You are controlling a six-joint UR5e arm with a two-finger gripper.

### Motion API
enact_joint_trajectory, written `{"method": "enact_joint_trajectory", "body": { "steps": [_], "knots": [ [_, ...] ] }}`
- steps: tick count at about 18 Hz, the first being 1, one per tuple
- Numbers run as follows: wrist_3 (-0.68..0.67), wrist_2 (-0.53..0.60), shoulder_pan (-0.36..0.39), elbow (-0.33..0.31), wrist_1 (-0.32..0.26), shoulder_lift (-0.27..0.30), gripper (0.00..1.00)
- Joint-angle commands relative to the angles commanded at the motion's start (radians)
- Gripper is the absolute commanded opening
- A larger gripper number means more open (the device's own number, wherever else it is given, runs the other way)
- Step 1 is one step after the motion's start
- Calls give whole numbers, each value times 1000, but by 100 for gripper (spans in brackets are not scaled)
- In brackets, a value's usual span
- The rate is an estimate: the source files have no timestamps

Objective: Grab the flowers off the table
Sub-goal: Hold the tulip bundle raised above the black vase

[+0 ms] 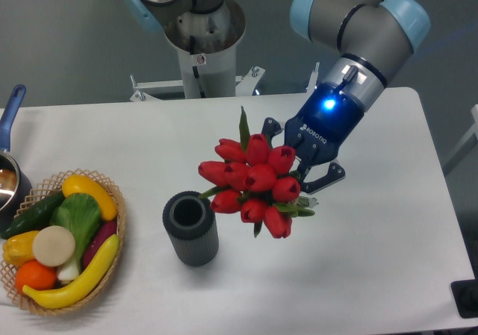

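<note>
The flowers (pixel 252 180), a bunch of red tulip buds with green leaves, hang in the air above the white table (pixel 373 260), tipped so the buds face the camera. My gripper (pixel 305 172) is shut on their stems, which are mostly hidden behind the buds and the gripper body. The bunch sits just right of and above the dark grey ribbed vase (pixel 191 228), its leftmost buds close over the vase's rim.
A wicker basket (pixel 61 239) of fruit and vegetables stands at the left front. A pot with a blue handle (pixel 10 142) sits at the far left edge. The robot base (pixel 202 36) rises behind the table.
</note>
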Motion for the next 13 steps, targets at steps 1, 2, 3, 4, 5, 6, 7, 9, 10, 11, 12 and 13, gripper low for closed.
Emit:
{"method": "enact_joint_trajectory", "body": {
  "steps": [1,2,3,4,5,6,7,9,10,11,12,13],
  "knots": [
    [0,-8,0,0,0,0,38],
    [-2,-12,0,-2,0,0,38],
    [-2,-12,0,-2,0,0,38],
    [-2,-12,0,-2,0,0,38],
    [-2,-12,-2,0,0,0,38],
    [0,-12,-3,0,0,0,38],
    [0,-14,-3,3,0,0,38],
    [-2,-14,-5,8,0,0,38],
    [-2,-14,-5,8,0,0,38],
    [0,-14,-5,8,0,0,38],
    [0,-14,-5,8,0,0,38],
    [0,-14,-3,8,0,0,38]
  ]
}}
